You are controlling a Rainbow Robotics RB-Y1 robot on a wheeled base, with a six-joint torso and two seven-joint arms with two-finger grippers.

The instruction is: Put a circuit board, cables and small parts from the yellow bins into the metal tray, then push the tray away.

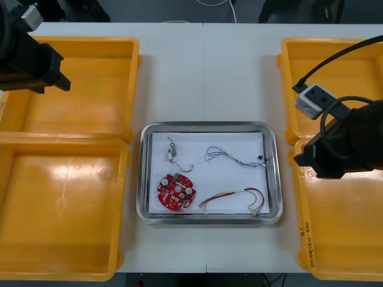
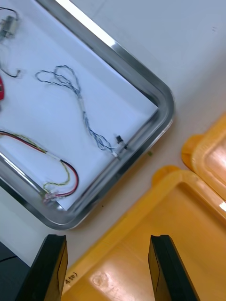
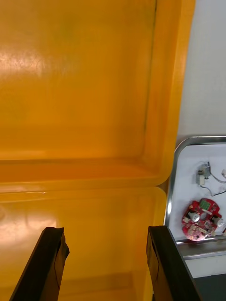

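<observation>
Left gripper: at the far left, above the seam where the two left bins meet. Its black fingers stand wide apart with nothing between them.
Left bins: the far yellow bin and the near yellow bin lie end to end along the table's left side, glossy inside, with raised rims touching.
Table: light and plain, with a faint seam running from near to far through the middle.
Metal tray: centred between the bins. It is a rounded rectangle with a shiny steel rim and a white inside.
Small metal part: far-left area of the tray. It is a little silver block with thin dark wire curling out of it.
Circuit board: near-left corner of the tray, lying flat. It is round and red with a notched edge, silver round components and a small green patch.
Blue and white cable: far half of the tray. It is twisted and thin, looped near the middle, and trails right to a small plug just beside the right rim.
Red and yellow cable: near-right area of the tray, stretched left to right and curving into a loop by the near-right corner.
Right bins: the far right bin and the near right bin are both yellow. The near one has black handwriting on its left rim.
Right gripper: just right of the tray, over the near right bin's far-left corner. Its fingers are spread with nothing held.
</observation>
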